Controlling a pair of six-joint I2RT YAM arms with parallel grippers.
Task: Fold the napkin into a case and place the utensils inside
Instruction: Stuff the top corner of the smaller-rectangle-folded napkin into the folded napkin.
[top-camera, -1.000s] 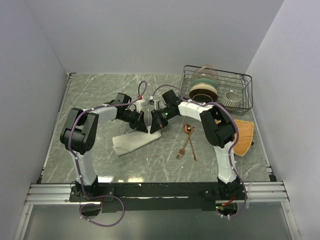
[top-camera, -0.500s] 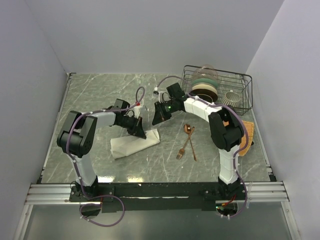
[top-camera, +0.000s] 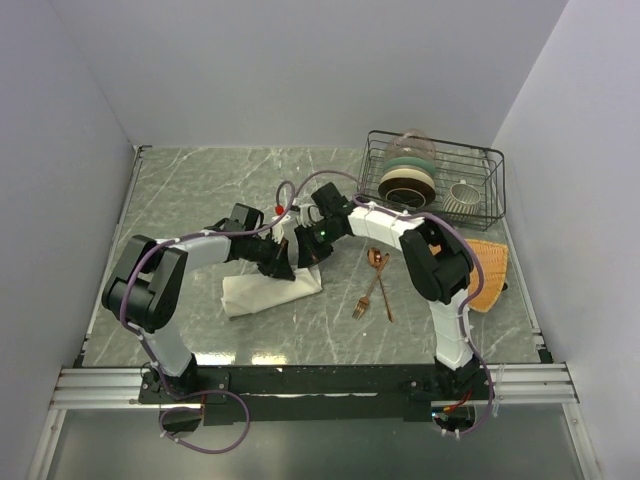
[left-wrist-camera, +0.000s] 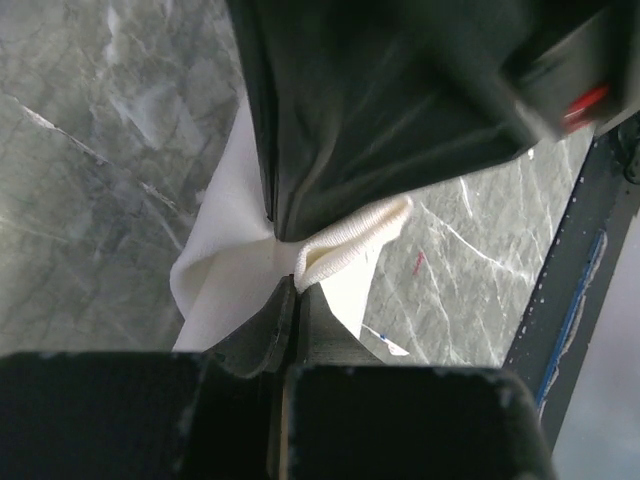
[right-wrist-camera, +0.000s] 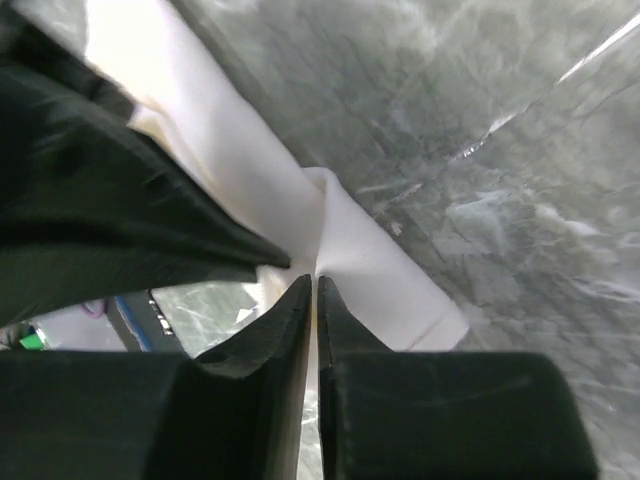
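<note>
The cream-white napkin (top-camera: 258, 291) lies folded into a long strip left of centre. My left gripper (top-camera: 285, 265) is at the strip's right end, shut on the ribbed hem of the napkin (left-wrist-camera: 350, 235), as the left wrist view (left-wrist-camera: 294, 282) shows. My right gripper (top-camera: 303, 254) hangs right beside it. In the right wrist view its tips (right-wrist-camera: 314, 280) touch a crease of the napkin (right-wrist-camera: 375, 265), with the jaws only a thin slit apart. The copper spoon (top-camera: 376, 259) and fork (top-camera: 364, 303) lie crossed on the table to the right, untouched.
A black wire rack (top-camera: 478, 158) holding stacked bowls and a cup stands at the back right. An orange woven mat (top-camera: 490, 272) lies along the right wall, partly behind the right arm. Grey walls close in both sides.
The right gripper let go, lifted off toward the back, then came back down to the napkin's right end beside the left gripper. The left gripper kept its pinch and drew the hem slightly toward the front.
</note>
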